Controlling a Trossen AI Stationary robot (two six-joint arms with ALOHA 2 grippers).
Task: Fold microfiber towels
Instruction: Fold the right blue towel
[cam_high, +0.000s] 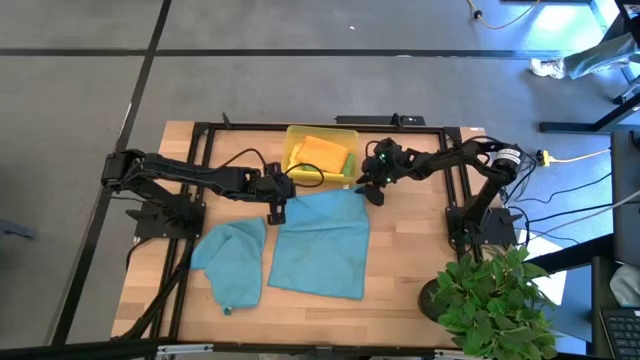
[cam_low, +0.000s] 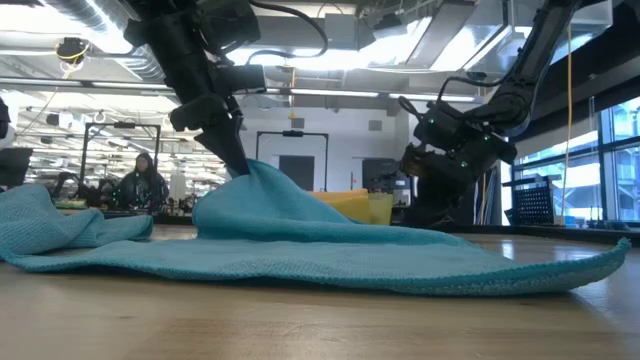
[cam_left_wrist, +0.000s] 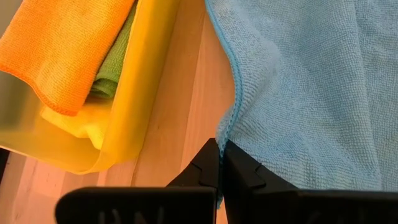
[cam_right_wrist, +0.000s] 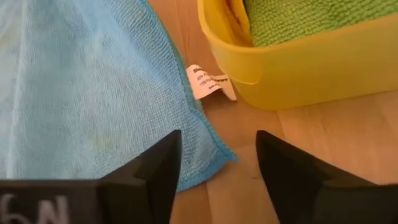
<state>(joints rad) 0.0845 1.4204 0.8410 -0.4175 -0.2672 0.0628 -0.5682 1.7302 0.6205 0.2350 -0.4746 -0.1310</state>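
Little of the folding looks done. One teal-blue towel (cam_high: 320, 245) lies spread flat on the bench, its far edge near the yellow plastic tray (cam_high: 292, 152) that sits at the bench's far edge. A second teal-blue towel (cam_high: 232, 262) lies crumpled just beside the flat one, toward the left arm's side of the bench. The orange towel (cam_high: 322, 152) lies in the tray, over a green towel (cam_left_wrist: 115, 73) and a yellow towel (cam_left_wrist: 84, 119) (how neatly these are folded I cannot tell).

The left gripper (cam_left_wrist: 219, 163) is closed tight on the flat towel's far left corner, and in the low view that corner is pulled up into a peak. The right gripper (cam_right_wrist: 217, 163) hangs at the far right corner with its fingers apart, holding nothing; the corner and its white label (cam_right_wrist: 208, 82) lie between them.

I judge the first fold of this towel is only being set up, with the crumpled one still to do.
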